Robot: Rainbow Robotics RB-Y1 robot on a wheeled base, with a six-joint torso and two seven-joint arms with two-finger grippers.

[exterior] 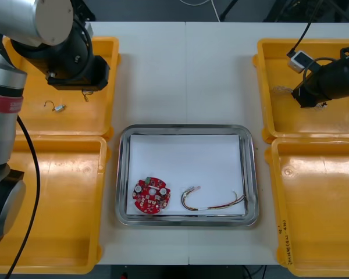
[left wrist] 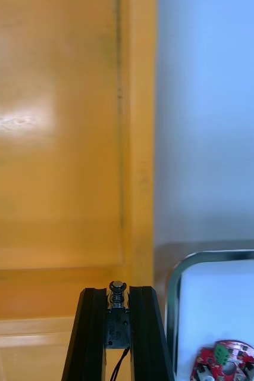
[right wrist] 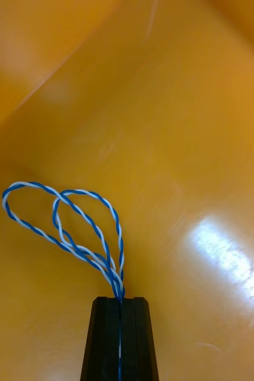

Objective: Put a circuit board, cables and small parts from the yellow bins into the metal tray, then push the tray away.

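yellow bins [exterior: 58, 209]: we count four, around one tray [exterior: 186, 129] with one circuit board [exterior: 151, 196] and one red-yellow cable [exterior: 218, 206]. left gripper [left wrist: 118, 324] pinches one small metal part [left wrist: 118, 292], right gripper [right wrist: 121, 312] one blue-white cable [right wrist: 73, 221].

Small dark writing [exterior: 282, 243] runs along the rim of the near right bin [exterior: 314, 203], too small to read; nothing else legible

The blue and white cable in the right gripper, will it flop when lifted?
Probably floppy: the blue and white cable curves in loose loops beyond the shut right gripper. Being thin, it is likely light and may swing. The left gripper holds a small metal part.
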